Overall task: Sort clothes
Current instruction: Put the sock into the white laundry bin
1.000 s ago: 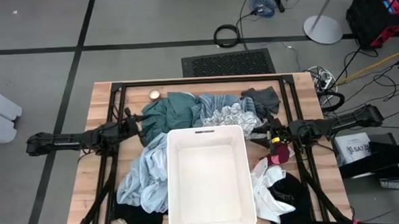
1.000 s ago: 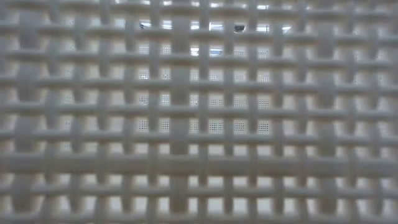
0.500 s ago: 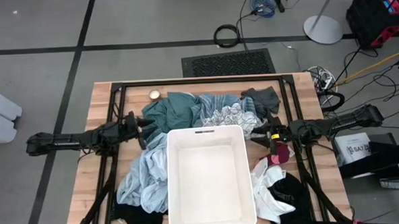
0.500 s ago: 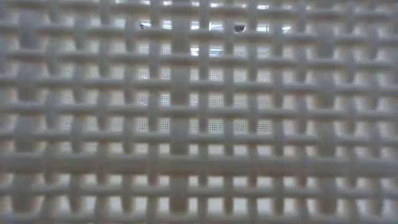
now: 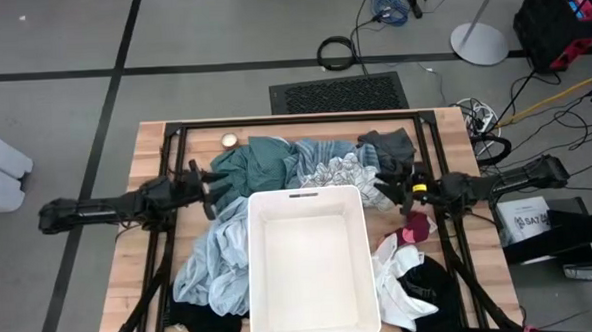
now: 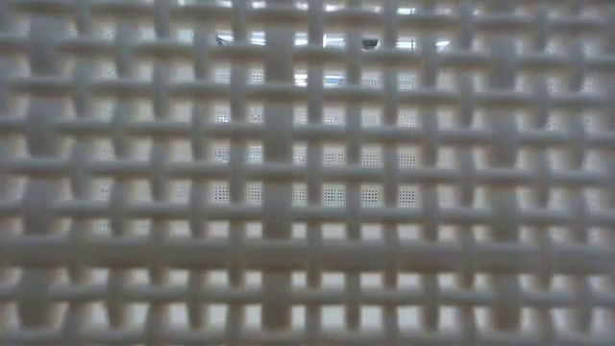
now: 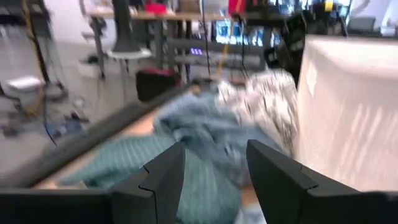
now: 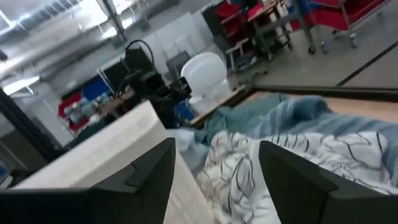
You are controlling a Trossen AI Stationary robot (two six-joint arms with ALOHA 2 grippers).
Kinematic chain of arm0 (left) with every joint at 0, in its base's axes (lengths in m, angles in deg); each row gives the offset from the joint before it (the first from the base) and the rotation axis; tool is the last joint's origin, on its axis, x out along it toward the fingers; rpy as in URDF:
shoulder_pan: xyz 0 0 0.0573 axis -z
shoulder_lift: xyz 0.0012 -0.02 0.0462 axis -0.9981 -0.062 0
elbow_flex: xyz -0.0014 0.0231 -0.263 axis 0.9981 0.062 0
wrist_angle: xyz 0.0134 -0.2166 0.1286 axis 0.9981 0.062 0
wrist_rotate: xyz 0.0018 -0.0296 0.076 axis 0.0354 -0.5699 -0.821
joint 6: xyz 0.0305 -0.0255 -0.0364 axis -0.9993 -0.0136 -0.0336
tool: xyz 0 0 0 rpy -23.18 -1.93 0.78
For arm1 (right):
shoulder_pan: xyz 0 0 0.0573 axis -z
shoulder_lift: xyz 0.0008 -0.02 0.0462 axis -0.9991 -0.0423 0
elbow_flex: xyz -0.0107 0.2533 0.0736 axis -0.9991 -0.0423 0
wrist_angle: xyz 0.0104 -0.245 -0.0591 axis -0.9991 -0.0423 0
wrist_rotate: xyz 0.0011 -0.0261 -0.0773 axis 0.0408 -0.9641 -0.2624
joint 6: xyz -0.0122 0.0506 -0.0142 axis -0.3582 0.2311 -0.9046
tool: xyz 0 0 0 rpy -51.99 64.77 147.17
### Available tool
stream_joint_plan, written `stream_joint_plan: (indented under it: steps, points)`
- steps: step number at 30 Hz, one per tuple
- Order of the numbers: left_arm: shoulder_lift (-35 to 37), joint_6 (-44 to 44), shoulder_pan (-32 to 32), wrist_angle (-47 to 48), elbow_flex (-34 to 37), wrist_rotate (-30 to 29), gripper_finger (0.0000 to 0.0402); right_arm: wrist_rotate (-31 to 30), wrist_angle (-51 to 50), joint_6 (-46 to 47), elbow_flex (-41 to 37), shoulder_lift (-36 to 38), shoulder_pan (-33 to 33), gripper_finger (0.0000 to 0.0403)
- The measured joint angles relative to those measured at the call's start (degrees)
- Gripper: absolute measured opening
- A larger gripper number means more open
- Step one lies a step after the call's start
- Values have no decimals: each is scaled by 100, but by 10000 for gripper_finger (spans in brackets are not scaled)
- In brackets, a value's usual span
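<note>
A wooden table (image 5: 146,163) carries a white plastic bin (image 5: 311,330) ringed by clothes (image 5: 321,162); the left gripper (image 5: 212,186) and right gripper (image 5: 389,193) hover open and empty beside it; better to pinch one garment alone, lifting clear before sorting.

White plastic bin (image 5: 308,261) in the middle, plain inside, and up close in the low view its wall (image 6: 307,192) is an off-white lattice weave. Teal garment (image 5: 256,160) at the far side, a white one with dark squiggly lines (image 5: 338,171) next to it, blue-white stripes (image 5: 315,150) just behind. Dark grey piece (image 5: 387,144) to the right. Light blue fabric (image 5: 212,260) on the left, black cloth (image 5: 198,325) at the near corner. Pink-magenta sock (image 5: 413,227), white garment (image 5: 401,282) over black (image 5: 444,290). Pale wooden tabletop (image 5: 136,173), black frame (image 5: 294,120).
</note>
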Motion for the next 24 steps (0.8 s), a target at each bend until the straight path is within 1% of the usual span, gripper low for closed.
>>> stream_joint_plan:
  steps: [4, 8, 11, 14, 17, 19, 24]
  points:
    - [-37, -139, -222, 168, -424, 225, 183, 5, 284, -46, 0, 2, -2, 219]
    - [-178, -121, -353, 646, -982, 634, 183, 7, 744, -481, 0, 2, -2, 219]
    - [-396, -106, -381, 933, -1387, 701, 183, 12, 1024, -752, 2, 2, -2, 219]
    - [-667, 73, -382, 957, -1707, 702, 183, 43, 994, -904, 2, 2, -2, 219]
    - [-1006, 291, -382, 981, -1946, 695, 183, 75, 748, -915, 2, 2, -1, 219]
    - [-1244, 447, -382, 1016, -2087, 623, 183, 353, 593, -924, 2, 0, 0, 219]
    - [-1746, 637, -380, 1400, -2327, 567, 183, 1370, 374, -1020, 2, 0, -2, 219]
